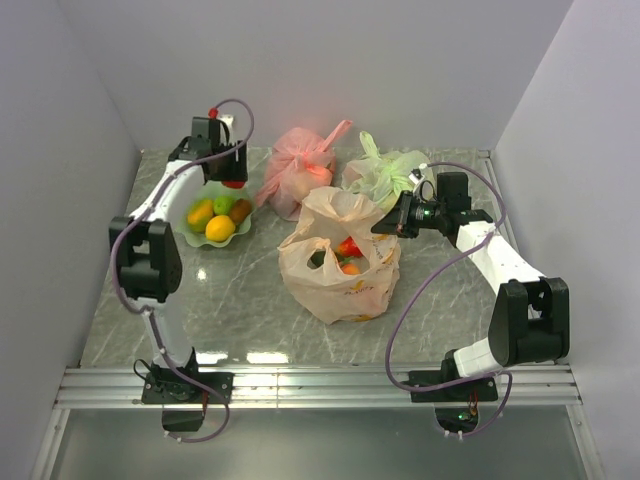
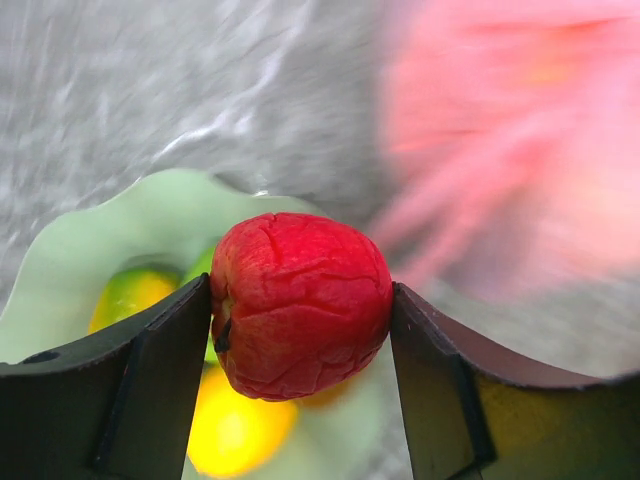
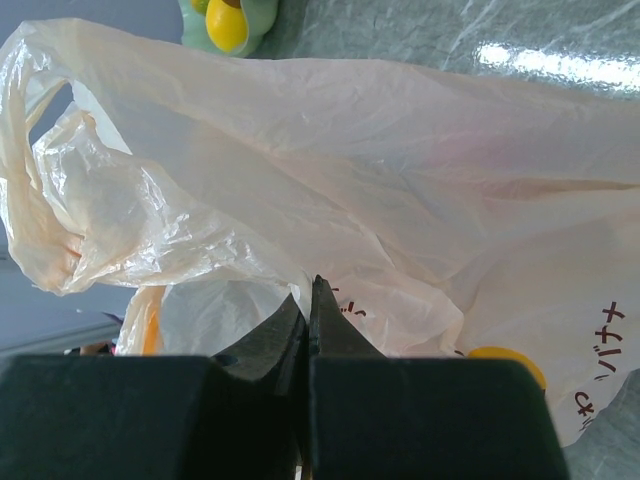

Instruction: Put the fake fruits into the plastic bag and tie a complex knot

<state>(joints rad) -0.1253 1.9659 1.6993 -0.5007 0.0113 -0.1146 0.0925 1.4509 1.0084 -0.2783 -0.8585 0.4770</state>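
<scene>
Red, wrinkled fruit (image 2: 300, 320) clamped between the fingers (image 2: 160, 370) of the left hand (image 2: 300, 290). Hangs over the upper right rim of the green dish (image 1: 192, 232), upper left of the overhead view, stem dimple turned toward the finger at frame left in the wrist view. More fake fruits (image 1: 220, 228) in the dish. Peach plastic bag (image 1: 345, 290) slumped mid-surface (image 1: 230, 300), long axis running roughly top to bottom of the frame, mouth gaping upward, red and orange fruits inside. Right hand (image 1: 380, 226) closed, pinching the bag's upper right rim. Pink tied bag (image 1: 300, 165) and light green tied bag (image 1: 385, 175) lying just above.
</scene>
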